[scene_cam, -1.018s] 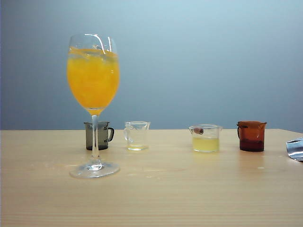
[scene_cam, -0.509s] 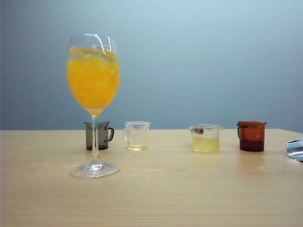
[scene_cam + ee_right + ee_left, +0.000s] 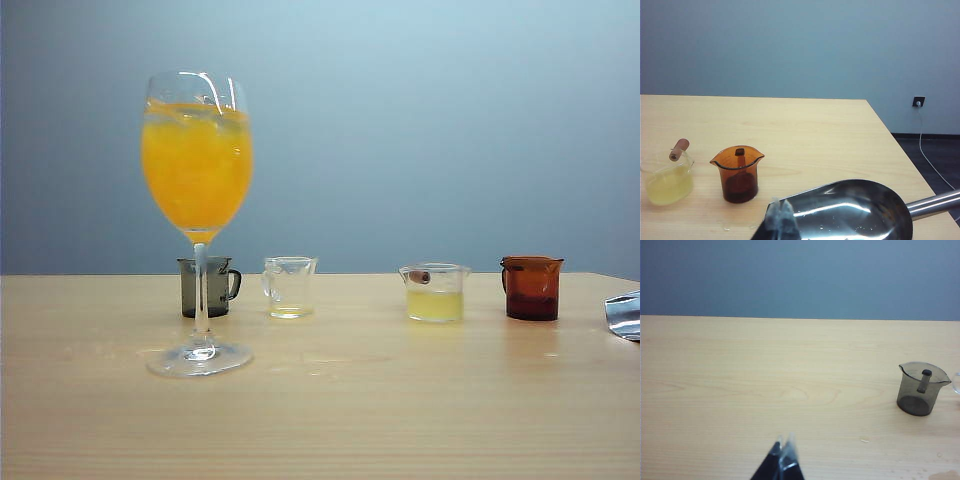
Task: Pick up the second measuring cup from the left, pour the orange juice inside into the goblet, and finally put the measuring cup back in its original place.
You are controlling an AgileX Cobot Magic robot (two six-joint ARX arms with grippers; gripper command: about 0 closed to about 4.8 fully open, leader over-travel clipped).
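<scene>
goblet (image 3: pixel 197 170) unmoved, end effectors (image 3: pixel 782 454) (image 3: pixel 780 214) (both shut) above table (image 3: pixel 420 420)

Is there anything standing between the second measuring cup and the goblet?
Nothing visible does. The second measuring cup, nearly empty, stands just right of the goblet with bare table between; the smoky grey cup sits behind the goblet's stem.

The tall clear stemmed goblet (image 3: pixel 197 225) stood upright on the near left of the wooden table, its round bowl nearly full of bright opaque orange juice (image 3: pixel 196 168). Just behind and to its right sat the small clear measuring cup with a flared rim and side handle (image 3: pixel 289 287), upright, only a pale trace at its bottom.
</scene>
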